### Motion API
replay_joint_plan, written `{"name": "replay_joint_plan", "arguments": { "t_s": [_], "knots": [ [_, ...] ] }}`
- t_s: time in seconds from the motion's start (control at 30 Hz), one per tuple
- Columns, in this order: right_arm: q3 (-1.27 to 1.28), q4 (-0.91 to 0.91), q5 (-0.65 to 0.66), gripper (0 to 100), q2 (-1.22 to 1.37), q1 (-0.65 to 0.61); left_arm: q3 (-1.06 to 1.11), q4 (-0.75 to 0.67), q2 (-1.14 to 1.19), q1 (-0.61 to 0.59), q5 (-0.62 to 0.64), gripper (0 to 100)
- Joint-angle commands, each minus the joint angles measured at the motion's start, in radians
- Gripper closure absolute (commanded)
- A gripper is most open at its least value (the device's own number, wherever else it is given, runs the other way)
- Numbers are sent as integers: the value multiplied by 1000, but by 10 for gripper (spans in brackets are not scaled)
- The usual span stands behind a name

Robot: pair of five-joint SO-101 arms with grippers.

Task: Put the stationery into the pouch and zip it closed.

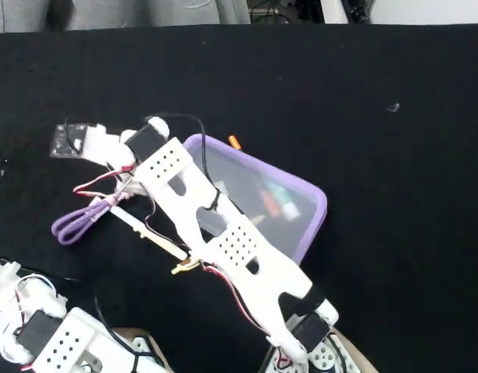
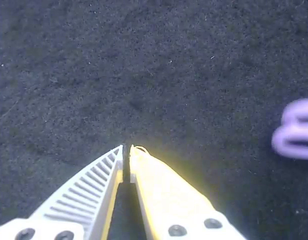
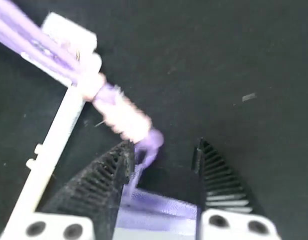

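Furthest left, the left pincer (image 2: 126, 149) hung low over the bare black surface (image 1: 378, 93) with its two fingers pressed together, holding nothing. Just to its right lay the pouch's strap (image 1: 71, 224), a lilac cord doubled into a loop and lying flat, well apart from that pincer's tips.

Next came the right pincer (image 3: 164, 145), at the end of the right arm (image 1: 223, 233), which stretched slantwise from the near edge up and leftward. Its black ribbed fingers stood apart, gripping nothing. A thin lilac cord ran down between them, close against one finger, and a pinkish bead (image 3: 121, 117) sat on that cord just beyond the tips. A thin white stick (image 1: 145, 229) lay beside the strap, along the arm's left flank.

Right of that lay the pouch (image 1: 320, 210), flat on the surface near the middle, its left part under the arm and one edge showing between the pincer's fingers. It was lilac-rimmed, with rounded corners and a clear face. Through that face showed the stationery (image 1: 273, 202), small reddish and green pieces. A small orange tab (image 1: 235, 142) sat at its far edge. Whether the zip was closed could not be told.
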Motion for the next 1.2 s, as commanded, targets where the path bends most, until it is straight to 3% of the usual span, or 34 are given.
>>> {"name": "replay_joint_plan", "arguments": {
  "t_s": [0.0,0.37,0.6,0.87,0.93,1.03,1.17],
  "knots": [
    [-50,-38,46,804,-67,-28,22,-21,-6,-8,-14,966],
    [68,17,210,804,8,-54,22,-23,-6,-8,-14,966],
    [74,17,222,804,45,-89,22,-23,-6,-8,-14,966],
    [59,-117,216,805,131,-94,22,-21,-6,-15,-14,966],
    [58,-117,216,834,131,-94,22,-21,-6,-15,-14,966],
    [50,-120,218,975,133,-94,22,-21,-6,-13,-14,966],
    [48,-118,219,962,127,-91,22,-21,-6,-13,-14,966]
  ]
}}
